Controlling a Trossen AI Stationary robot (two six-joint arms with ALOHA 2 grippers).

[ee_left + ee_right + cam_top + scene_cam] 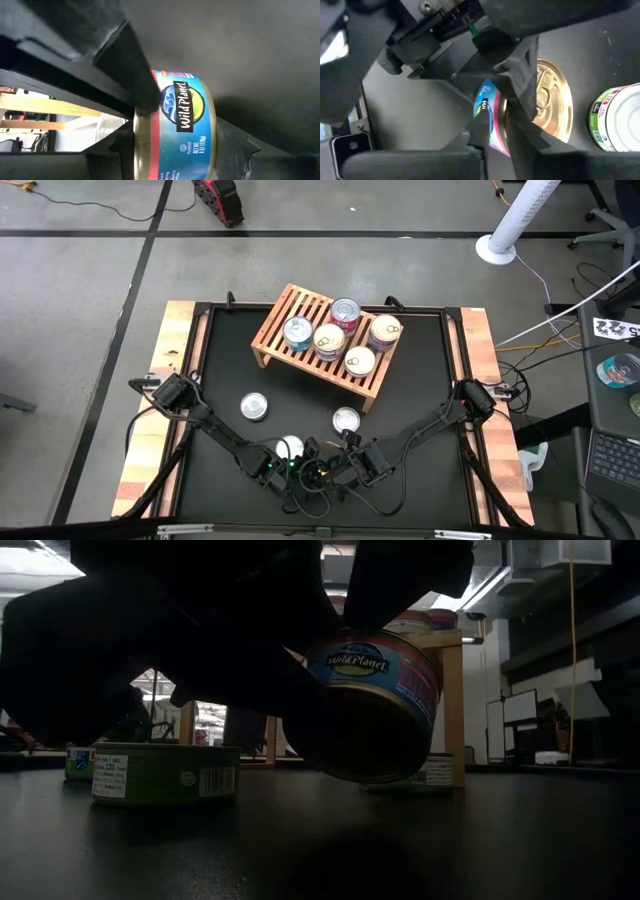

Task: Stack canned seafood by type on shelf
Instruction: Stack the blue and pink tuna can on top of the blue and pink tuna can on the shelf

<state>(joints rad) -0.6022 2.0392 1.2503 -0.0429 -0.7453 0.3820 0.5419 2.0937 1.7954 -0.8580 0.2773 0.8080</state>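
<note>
Tin handover spot, near edge of the table (420, 410), middle: both arms reach in from their sides and meet there, hiding the tin from above

Wild Planet tin (375, 700), blue and pink-red label, hangs clear of the black surface, tilted so its dark underside faces the low camera. Pull-tab lid is gold in the right wrist view

Left gripper (187, 122) pinches this tin across its body: one dark finger (135, 85) presses on the rim next to the label, the other sits against the opposite side

Right gripper (497, 135) is close in on the same tin, just beside the left one; cannot tell whether it clamps the tin or stands loose of it

Shelf (275, 330), light wooden slats, stands at the far middle of the table, turned at an angle. Five tins on it:
- blue-topped tin (297, 332) near the left end
- pale tin (329, 338) just beside it
- pink tin (345, 312) at the far edge
- cream tin (384, 330) toward the right end
- white-lidded tin (360, 361) at the near edge

Loose tins on the table, between shelf and grippers:
- left tin (254, 407), well apart from the rest
- right tin (346, 420)
- green-labelled tin (289, 447), upright, just beside the left arm's wrist; low view shows its barcode side
</note>
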